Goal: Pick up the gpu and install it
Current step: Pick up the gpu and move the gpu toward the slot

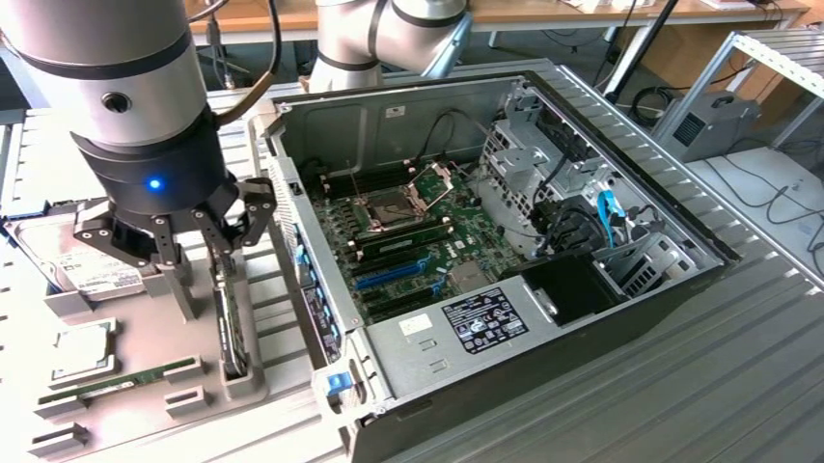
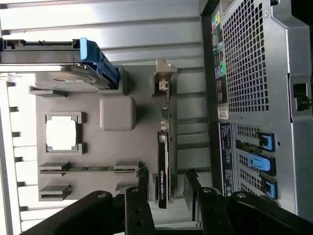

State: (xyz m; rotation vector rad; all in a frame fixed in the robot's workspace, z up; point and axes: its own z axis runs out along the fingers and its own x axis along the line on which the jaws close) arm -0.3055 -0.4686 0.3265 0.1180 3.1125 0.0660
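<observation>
The gpu stands on edge in a slot of the grey parts holder, left of the open computer case in the exterior view. From the wrist it appears edge-on, a thin dark card with its silver end bracket at the far end. My gripper hangs just above the card, open. Its black fingers stand on either side of the card's upper edge, with a gap on both sides. Nothing is held.
On the holder also sit a hard drive with a blue caddy, a CPU and a RAM stick. The case's motherboard shows blue slots. Its rear panel stands close beside the gpu.
</observation>
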